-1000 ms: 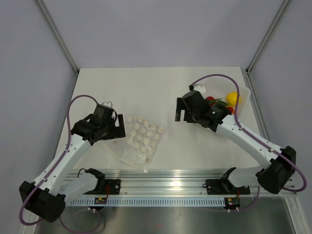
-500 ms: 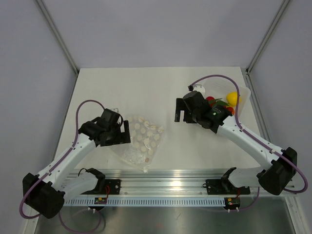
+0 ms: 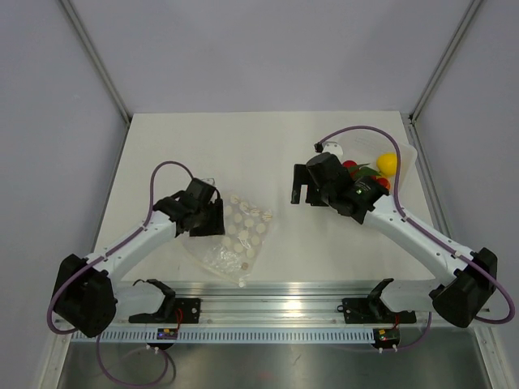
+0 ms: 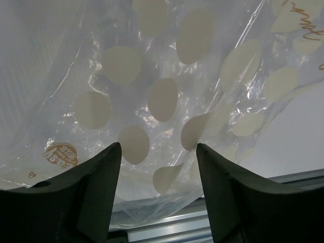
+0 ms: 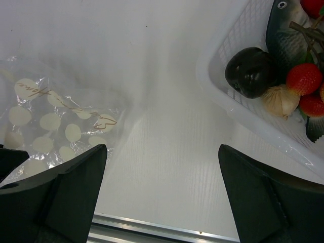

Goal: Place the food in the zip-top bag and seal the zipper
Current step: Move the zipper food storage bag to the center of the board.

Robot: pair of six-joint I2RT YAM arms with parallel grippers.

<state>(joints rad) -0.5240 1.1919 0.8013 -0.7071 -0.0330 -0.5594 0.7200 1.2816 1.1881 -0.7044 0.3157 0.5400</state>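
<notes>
Overhead, the white table (image 3: 268, 138) is seen bearing a crinkly clear cream-dotted plastic zip-top bag (image 3: 237, 235) at 7 o'clock and a white plastic basket (image 3: 408, 159) of colourful toy food (image 3: 388, 164) at 2 o'clock. The left gripper (image 3: 211, 220) is parted over the bag's 9 o'clock edge; the right gripper (image 3: 302, 194) is spread wide at the basket's 9 o'clock.

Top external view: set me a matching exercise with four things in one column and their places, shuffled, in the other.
Things:
1. zip-top bag
2. yellow lemon
3. left gripper
4. right gripper

Places:
A. inside the white basket, far right
B. over bare table, between bag and basket
C. lying on the table, front left
D. at the bag's left edge

Pairs: 1-C, 2-A, 3-D, 4-B
</notes>
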